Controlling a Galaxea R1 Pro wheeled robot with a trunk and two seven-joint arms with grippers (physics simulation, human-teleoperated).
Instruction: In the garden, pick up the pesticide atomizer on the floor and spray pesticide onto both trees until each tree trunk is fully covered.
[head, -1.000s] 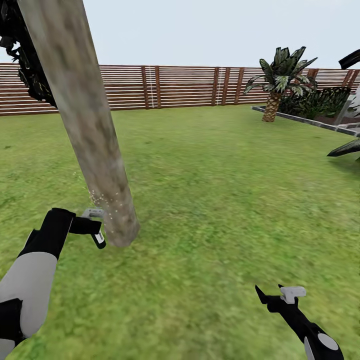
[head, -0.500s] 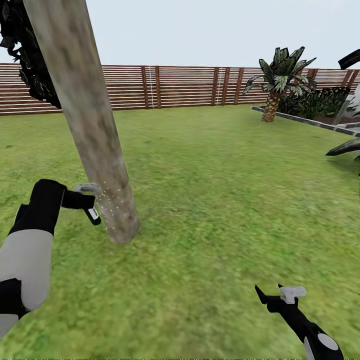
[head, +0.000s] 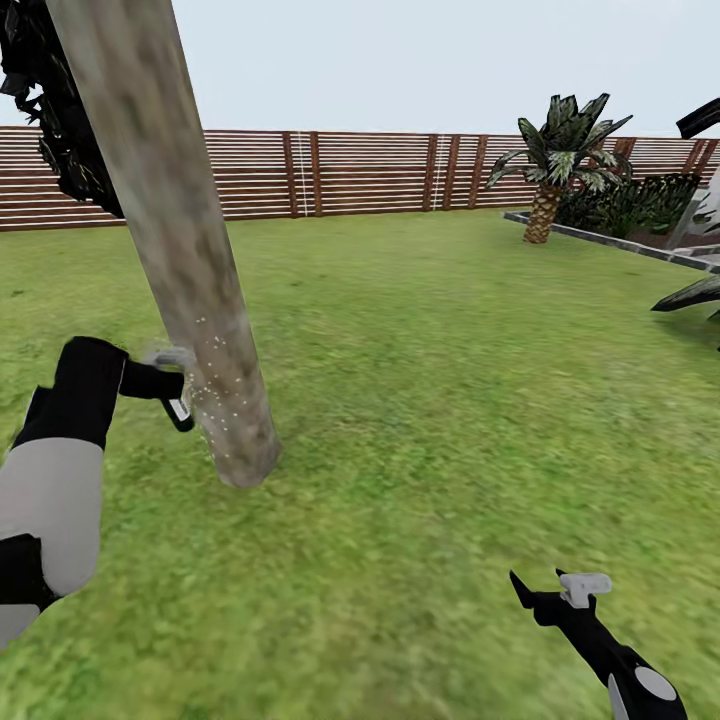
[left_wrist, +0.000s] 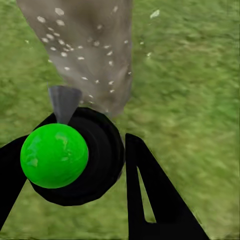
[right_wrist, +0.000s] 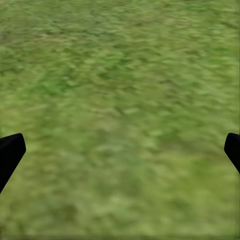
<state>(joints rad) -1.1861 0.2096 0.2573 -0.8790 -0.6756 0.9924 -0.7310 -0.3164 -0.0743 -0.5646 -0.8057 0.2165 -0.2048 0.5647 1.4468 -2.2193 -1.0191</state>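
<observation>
Now the left gripper (head: 168, 385) sits higher beside the tree trunk (head: 190, 290) than it did a second ago, but the background has hardly shifted, so the head stayed nearly still. The white specks of pesticide (head: 215, 385) have climbed with it; earlier they dotted only the foot of the trunk. So the spraying is working its way up, but most of this trunk looks bare above, and the second tree is still to do, I think.

The left arm (head: 60, 470) reaches forward and up, and its gripper is pinching the pesticide atomizer (head: 178, 405), nozzle toward the bark. In the left wrist view the atomizer's green ball (left_wrist: 54, 155) sits between the fingers.

Over on the right, the right gripper (head: 565, 590) hangs low over the grass (head: 450, 400), spread wide and holding nothing.
</observation>
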